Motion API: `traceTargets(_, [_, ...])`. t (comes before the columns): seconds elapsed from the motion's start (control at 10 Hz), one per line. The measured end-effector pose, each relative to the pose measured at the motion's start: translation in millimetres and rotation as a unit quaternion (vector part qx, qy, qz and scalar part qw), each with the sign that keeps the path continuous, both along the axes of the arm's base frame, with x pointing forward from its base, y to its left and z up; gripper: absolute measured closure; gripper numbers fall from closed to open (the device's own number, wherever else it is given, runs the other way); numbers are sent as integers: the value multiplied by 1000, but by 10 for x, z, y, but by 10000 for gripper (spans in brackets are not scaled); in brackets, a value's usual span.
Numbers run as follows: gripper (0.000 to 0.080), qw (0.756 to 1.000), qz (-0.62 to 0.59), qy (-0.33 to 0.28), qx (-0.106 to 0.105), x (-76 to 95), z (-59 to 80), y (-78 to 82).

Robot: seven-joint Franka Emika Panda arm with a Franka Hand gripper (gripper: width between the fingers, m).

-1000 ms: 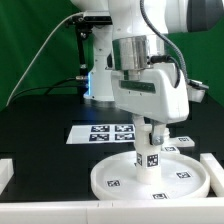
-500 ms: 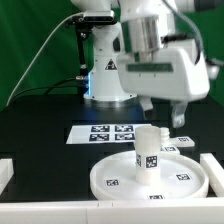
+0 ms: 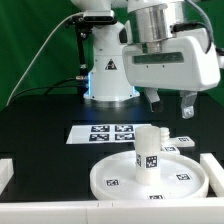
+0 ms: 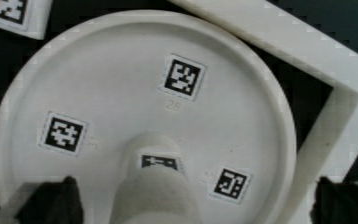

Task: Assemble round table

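The large rimmed round disc (image 3: 150,178) lies flat at the front of the table, tags up. The short cylindrical post (image 3: 148,150) stands upright at its middle, free of the gripper. My gripper (image 3: 170,103) hangs open and empty above the post, toward the exterior view's right. In the wrist view the disc (image 4: 140,90) fills the picture, the post (image 4: 158,185) shows at the edge, and my dark fingertips (image 4: 51,200) stand wide apart on either side of it. A white tagged part (image 3: 178,144), perhaps the cross-shaped base, lies behind the disc.
The marker board (image 3: 105,130) lies on the black table behind the disc. White border rails (image 3: 214,165) run round the disc's corner, one also in the wrist view (image 4: 309,45). The robot's base (image 3: 108,75) stands at the back.
My gripper let go of the post, opened, rose and moved toward the exterior view's right. The post stays upright on the disc.
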State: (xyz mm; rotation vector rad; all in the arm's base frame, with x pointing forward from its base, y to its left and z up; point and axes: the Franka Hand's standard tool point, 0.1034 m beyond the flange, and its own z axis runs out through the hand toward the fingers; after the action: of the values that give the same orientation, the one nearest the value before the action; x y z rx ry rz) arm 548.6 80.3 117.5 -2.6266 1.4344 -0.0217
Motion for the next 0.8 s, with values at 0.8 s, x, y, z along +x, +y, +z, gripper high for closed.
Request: traceTargets(0.8, [151, 983, 180, 24, -24, -209, -142, 236])
